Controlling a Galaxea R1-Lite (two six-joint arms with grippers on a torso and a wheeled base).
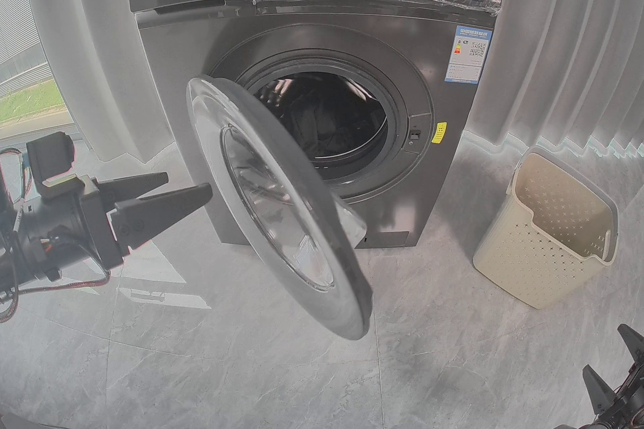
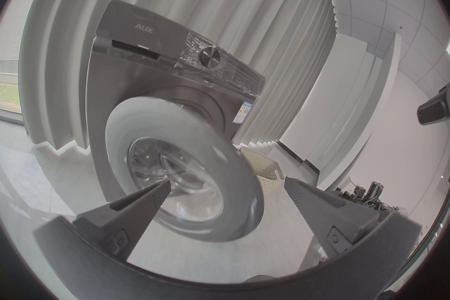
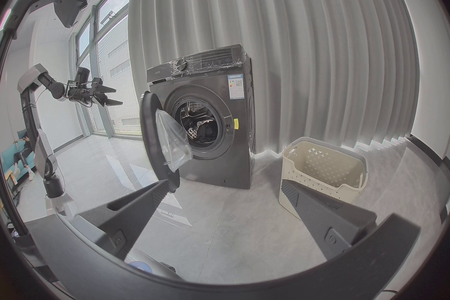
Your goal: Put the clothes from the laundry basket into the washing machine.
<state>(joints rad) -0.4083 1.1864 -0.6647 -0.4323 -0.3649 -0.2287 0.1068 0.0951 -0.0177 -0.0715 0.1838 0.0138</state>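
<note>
Head view: washer (image 1: 402, 68) door (image 1: 282, 209) open, dark clothes (image 1: 329, 115) inside washer drum. Basket (image 1: 537, 249) right of washer. Left gripper (image 1: 188, 184) front-left of washer, right gripper (image 1: 604, 350) front-right of washer; fingers (image 1: 154, 209) released on both.

1. The left arm (image 1: 54, 229) is held out level at the robot's left, its jaws spread wide and pointing toward the right.
2. The right arm (image 1: 624, 400) sits low at the right, its jaws wide apart.
</note>
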